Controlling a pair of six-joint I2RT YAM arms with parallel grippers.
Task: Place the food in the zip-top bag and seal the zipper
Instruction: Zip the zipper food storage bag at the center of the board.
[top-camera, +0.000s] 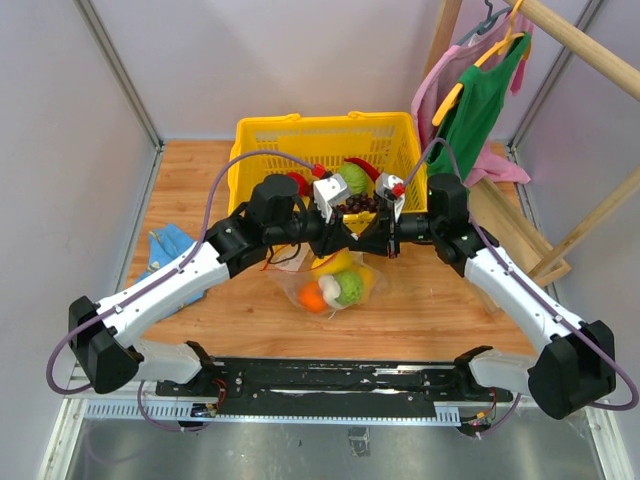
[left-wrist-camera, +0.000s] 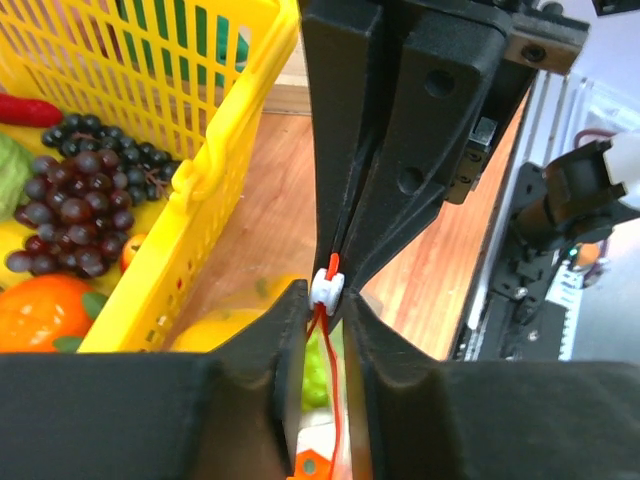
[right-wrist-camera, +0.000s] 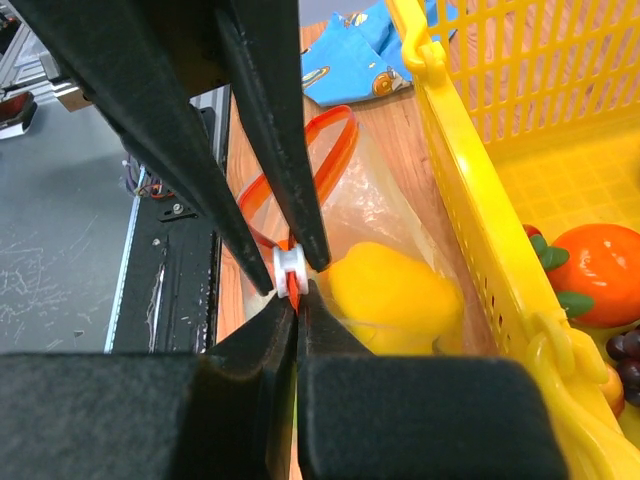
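Note:
The see-through zip-top bag (top-camera: 335, 285) lies on the wooden table in front of the yellow basket, with food inside: an orange (top-camera: 312, 297), a green piece (top-camera: 349, 287) and a yellow pepper (right-wrist-camera: 395, 290). Both grippers meet at its red-orange zipper (right-wrist-camera: 330, 114). My left gripper (left-wrist-camera: 328, 300) straddles the strip, with the white slider (left-wrist-camera: 328, 287) pinched between its fingertips. My right gripper (right-wrist-camera: 297, 292) is shut flat on the strip just beside the slider (right-wrist-camera: 290, 272). In the top view the left gripper (top-camera: 345, 238) and the right gripper (top-camera: 368, 238) almost touch tip to tip.
The yellow lattice basket (top-camera: 325, 125) stands right behind the bag and holds dark grapes (left-wrist-camera: 70, 200), an orange and other toy food. A blue cloth (top-camera: 170, 245) lies at the left. A wooden rack with hanging clothes (top-camera: 480, 100) stands at the back right.

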